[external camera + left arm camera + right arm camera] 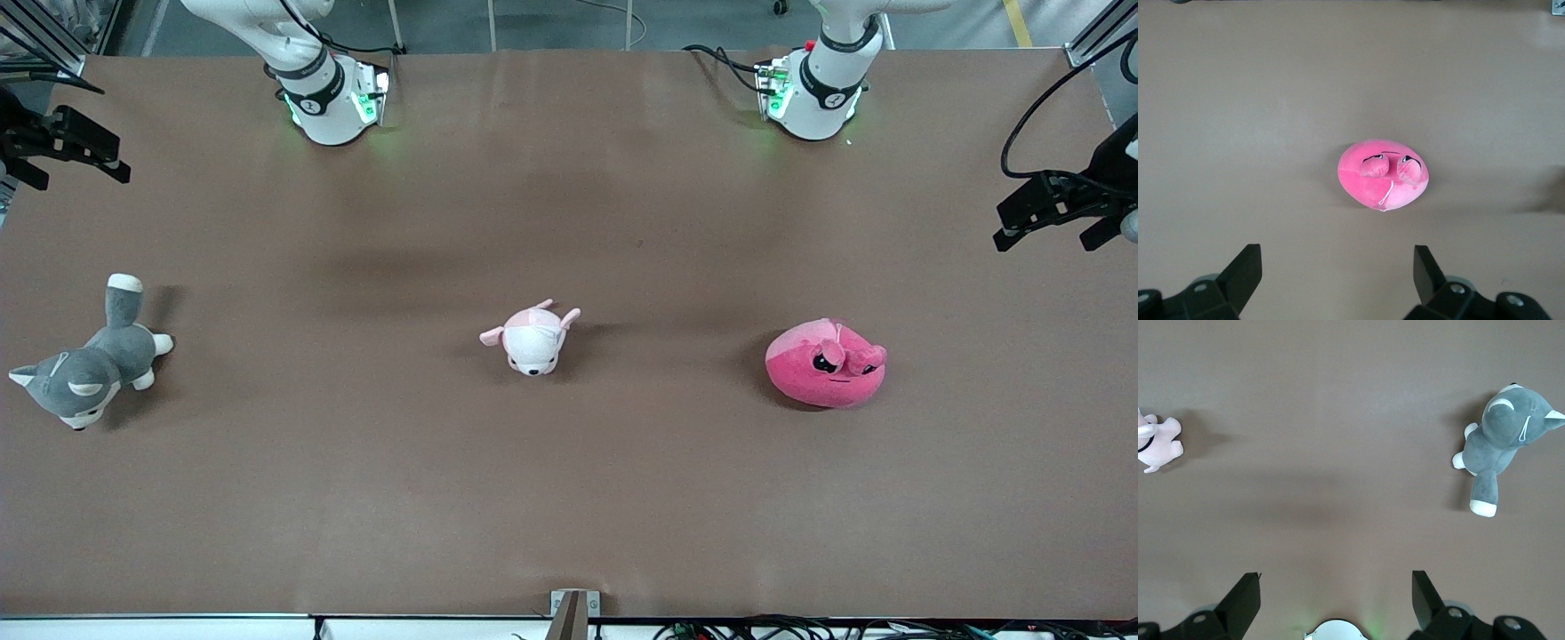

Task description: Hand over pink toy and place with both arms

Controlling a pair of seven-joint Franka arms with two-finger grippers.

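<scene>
Since nothing is held yet, the step in hand looks like the first reach: the left claw point(1338, 280) hangs high over its end of the table, jaws spread wide and empty, with the pink toy point(1383, 175) resting on the table point(569, 498) below and a little ahead of its fingertips, well apart from them. To do this well, I would centre the claw over the toy's rounded body before descending, keep the jaws wide, and close across the plump middle instead of the small bumps on its face, which would probably slip. A soft plush should squash, so a deep grip seems safer. The right claw point(1337, 600) waits, also wide and empty, over its own end; the husky point(1501, 440) and puppy point(1157, 441) lie below it, well clear of the toy.
</scene>
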